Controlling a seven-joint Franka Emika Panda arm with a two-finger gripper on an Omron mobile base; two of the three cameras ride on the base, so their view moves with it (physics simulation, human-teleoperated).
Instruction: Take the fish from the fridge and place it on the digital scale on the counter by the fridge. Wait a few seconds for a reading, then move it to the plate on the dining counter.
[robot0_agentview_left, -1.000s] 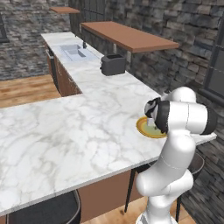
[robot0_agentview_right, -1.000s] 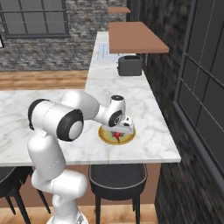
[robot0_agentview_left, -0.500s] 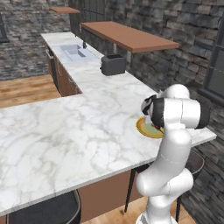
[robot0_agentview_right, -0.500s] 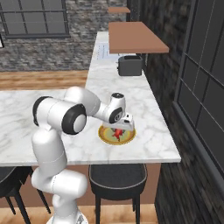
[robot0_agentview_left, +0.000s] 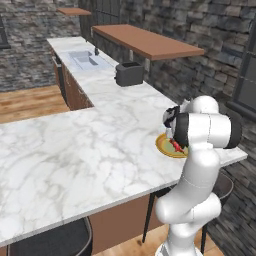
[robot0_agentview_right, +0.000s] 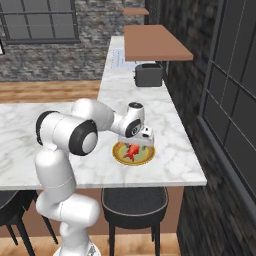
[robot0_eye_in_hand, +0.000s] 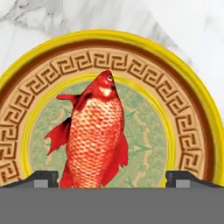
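Your hand (robot0_eye_in_hand: 112, 177) hangs just over the plate (robot0_eye_in_hand: 192, 109), its two finger tips (robot0_eye_in_hand: 41, 178) standing wide apart at 7 and 5 o'clock in the hand view, clamped on nothing. The fish (robot0_eye_in_hand: 96, 133) lies flat in the middle of the plate between those tips, head toward 12 o'clock and tail toward 6, touching neither of them as far as you can see.

This looks like the release, the last step of the task, so do it cleanly. Lift straight up along the hand's own axis; any sideways drift could let a tip catch a fin or the tail and drag the fish off centre. Keep the tips spread until they are above the fish's back.

From the right base view, the plate (robot0_agentview_right: 120, 156) sits on the desk (robot0_agentview_right: 170, 165) close to its near edge, with a dark stool (robot0_agentview_right: 134, 202) just below that edge. A nudge toward you could slide the plate to the overhang, so pull up, not back. To the right the desk ends soon before the dark wall. Toward 12 o'clock there is bare marble up to the toaster (robot0_agentview_right: 149, 75), well apart, with a brown shelf (robot0_agentview_right: 152, 42) above it. To the left the desk runs wide and bare, the best side for swinging the arm away.
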